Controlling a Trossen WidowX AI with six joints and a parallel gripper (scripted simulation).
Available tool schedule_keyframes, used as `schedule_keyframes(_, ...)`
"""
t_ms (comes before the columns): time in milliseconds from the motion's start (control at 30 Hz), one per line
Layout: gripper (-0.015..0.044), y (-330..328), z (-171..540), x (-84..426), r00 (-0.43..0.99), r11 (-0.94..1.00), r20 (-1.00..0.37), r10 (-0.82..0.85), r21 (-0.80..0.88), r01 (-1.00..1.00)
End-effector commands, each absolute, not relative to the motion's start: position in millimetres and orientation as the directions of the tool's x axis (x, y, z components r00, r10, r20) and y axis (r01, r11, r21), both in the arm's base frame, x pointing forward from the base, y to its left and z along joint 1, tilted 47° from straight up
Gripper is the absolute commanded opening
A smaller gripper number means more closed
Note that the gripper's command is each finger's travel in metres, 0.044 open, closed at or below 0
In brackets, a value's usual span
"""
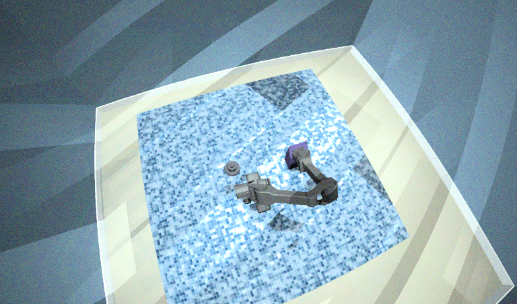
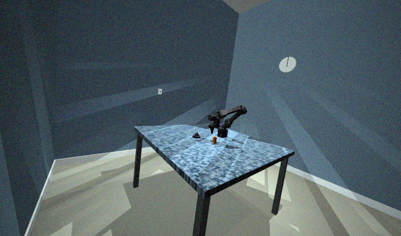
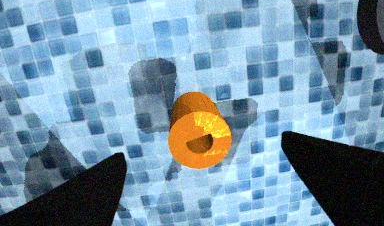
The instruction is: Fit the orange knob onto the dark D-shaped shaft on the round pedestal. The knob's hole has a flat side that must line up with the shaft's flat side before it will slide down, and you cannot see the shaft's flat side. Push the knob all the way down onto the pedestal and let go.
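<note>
Standing upright, the orange knob (image 2: 214, 140) (image 3: 199, 140) points its hole upward.

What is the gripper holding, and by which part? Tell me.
Nothing is held: the gripper is open, and the orange knob stands upright on the table.

On the room side: one table (image 1: 198, 133) (image 2: 189, 153), three of its legs (image 2: 137, 161) in sight. One round pedestal (image 1: 227, 172) (image 2: 196, 136), left of my arm (image 1: 293, 197) (image 2: 233, 110); arms, one. Orange knobs (image 2: 214, 140) (image 3: 186, 141), one, with one hole in its top. Fingers of mine (image 3: 95, 196), two. Wall clock (image 2: 291, 62), one, right; wall plate (image 2: 160, 91), one, left. Purple base piece (image 1: 289, 156), one.
</note>
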State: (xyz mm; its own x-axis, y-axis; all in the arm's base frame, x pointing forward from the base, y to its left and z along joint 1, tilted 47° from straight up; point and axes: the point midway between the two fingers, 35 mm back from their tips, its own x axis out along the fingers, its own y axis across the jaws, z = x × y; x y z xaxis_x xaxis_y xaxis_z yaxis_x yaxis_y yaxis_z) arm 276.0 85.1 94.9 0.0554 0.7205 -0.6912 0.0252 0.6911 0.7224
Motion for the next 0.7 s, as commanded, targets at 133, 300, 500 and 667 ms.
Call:
schedule_keyframes(133,0.044,94.9,85.7,276.6,0.051,0.69,-0.69,0.722,0.724,0.029)
schedule_keyframes(300,0.044,100.6,80.0,277.5,0.051,0.69,-0.69,0.722,0.723,0.029)
schedule_keyframes(500,0.044,107.6,73.3,278.1,0.051,0.69,-0.691,0.721,0.723,0.029)
schedule_keyframes(667,0.044,113.5,67.9,278.3,0.052,0.69,-0.69,0.722,0.723,0.029)
